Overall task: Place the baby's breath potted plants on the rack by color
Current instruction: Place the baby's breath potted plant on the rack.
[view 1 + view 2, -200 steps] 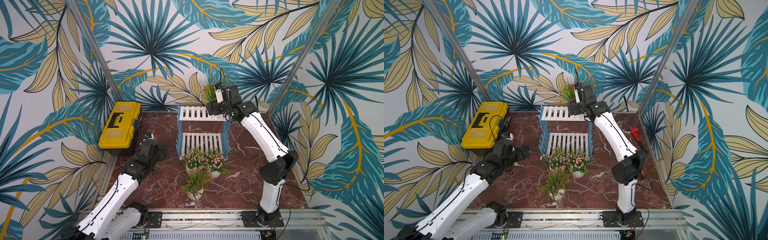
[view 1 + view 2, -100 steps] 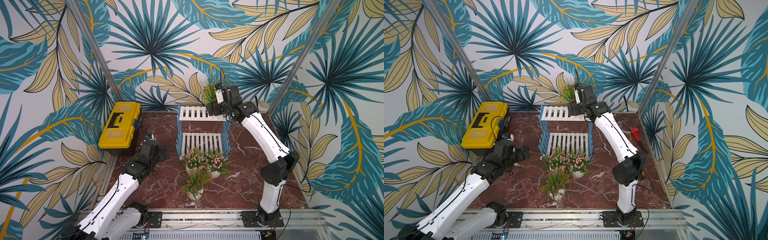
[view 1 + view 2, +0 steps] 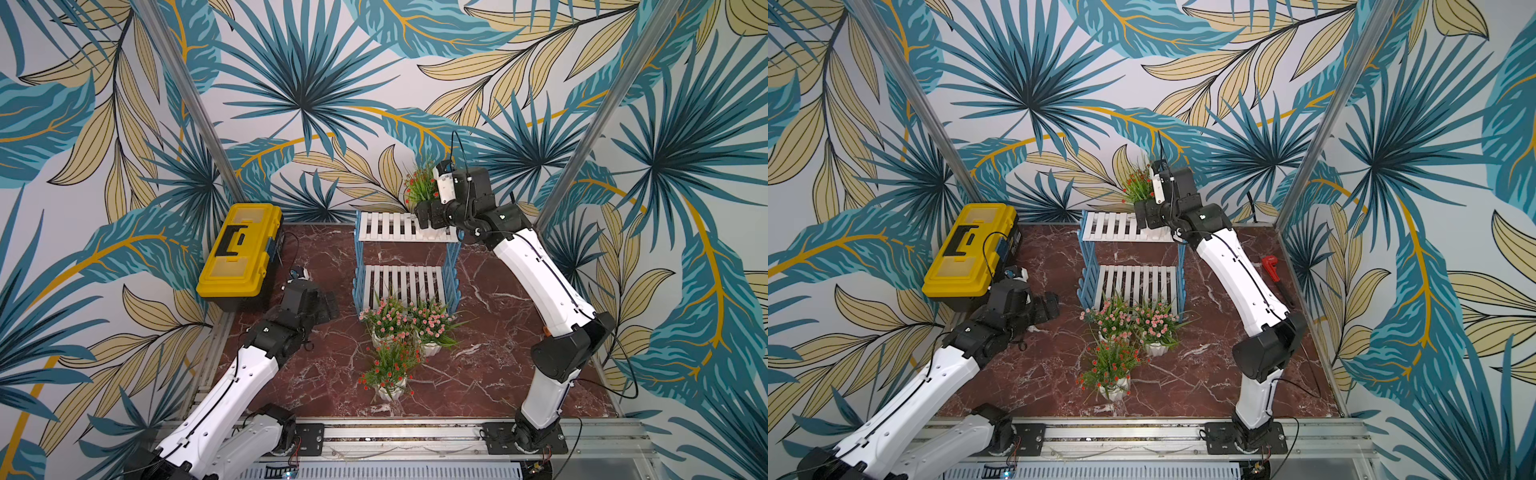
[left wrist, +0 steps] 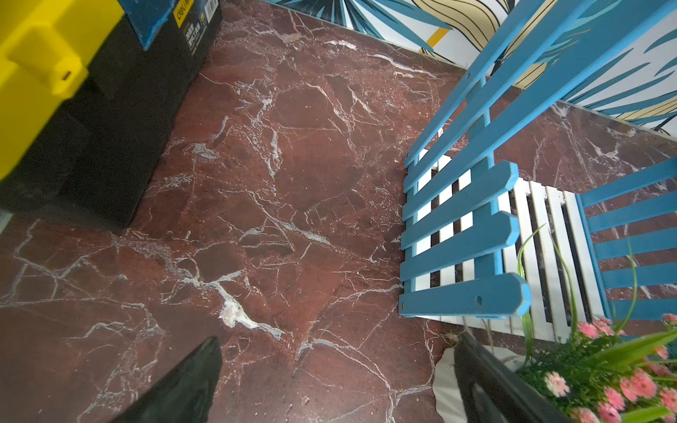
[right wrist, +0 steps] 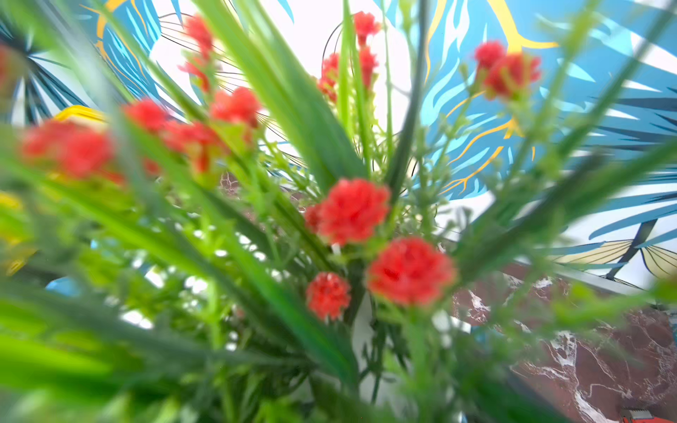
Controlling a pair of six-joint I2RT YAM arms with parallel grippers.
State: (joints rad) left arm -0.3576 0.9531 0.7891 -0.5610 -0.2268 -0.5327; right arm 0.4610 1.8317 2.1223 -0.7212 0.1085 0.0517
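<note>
The rack (image 3: 390, 226) stands at the back middle, with white slat shelves and blue sides. My right gripper (image 3: 428, 214) is open at the pot of a red-flowered baby's breath plant (image 3: 419, 185) at the right end of the upper shelf. Its leaves and red blooms (image 5: 351, 216) fill the right wrist view and hide the jaws. Two pink-flowered plants (image 3: 386, 322) (image 3: 434, 322) stand on the floor before the lower shelf, and a second red one (image 3: 390, 365) stands nearer the front. My left gripper (image 3: 328, 303) hangs open and empty left of the rack, one finger (image 4: 487, 381) beside a pink plant's pot (image 4: 445, 381).
A yellow toolbox (image 3: 239, 249) sits at the back left, close behind my left arm. A red tool (image 3: 1271, 266) lies by the right wall. Patterned walls close in the marble floor (image 3: 490, 374) on three sides.
My left gripper has hardly moved. My right gripper and the red plant have hardly moved at the upper shelf.
</note>
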